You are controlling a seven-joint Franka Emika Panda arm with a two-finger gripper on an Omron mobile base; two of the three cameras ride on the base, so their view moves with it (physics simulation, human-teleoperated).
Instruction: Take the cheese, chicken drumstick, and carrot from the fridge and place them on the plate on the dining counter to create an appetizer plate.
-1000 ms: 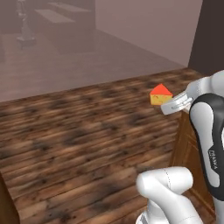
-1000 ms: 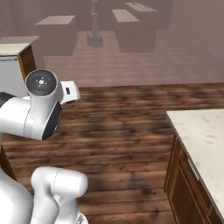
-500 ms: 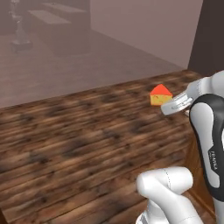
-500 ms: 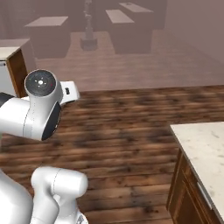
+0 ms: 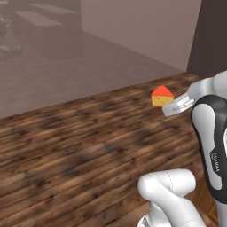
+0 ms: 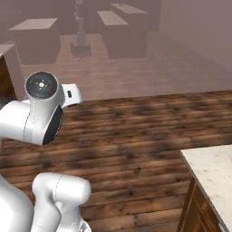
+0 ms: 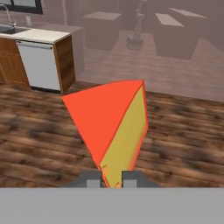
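Note:
The cheese (image 5: pixel 162 96), an orange-yellow wedge with a red rind, hangs in the air over the wooden floor, and my gripper (image 5: pixel 165 105) is shut on its lower end. In the hand view the cheese (image 7: pixel 114 127) looms large, pinched at its narrow bottom between the two dark fingertips (image 7: pixel 92 179) of my gripper (image 7: pixel 112 180). A corner of the speckled beige dining counter (image 6: pixel 212 168) shows at the lower right of the right base view. The chicken drumstick, carrot, fridge and plate are out of view.
Dark wood plank floor (image 5: pixel 80 146) spreads under the arm. A wooden cabinet with a white dishwasher front (image 7: pixel 40 64) and pale top stands at the hand view's upper left. Hazy reflections of counters and of me show in the shiny wall at the back.
The whole scene has shifted in both base views, so the base is moving; the counter corner has slid lower right. The arm holds the cheese in the same pose.

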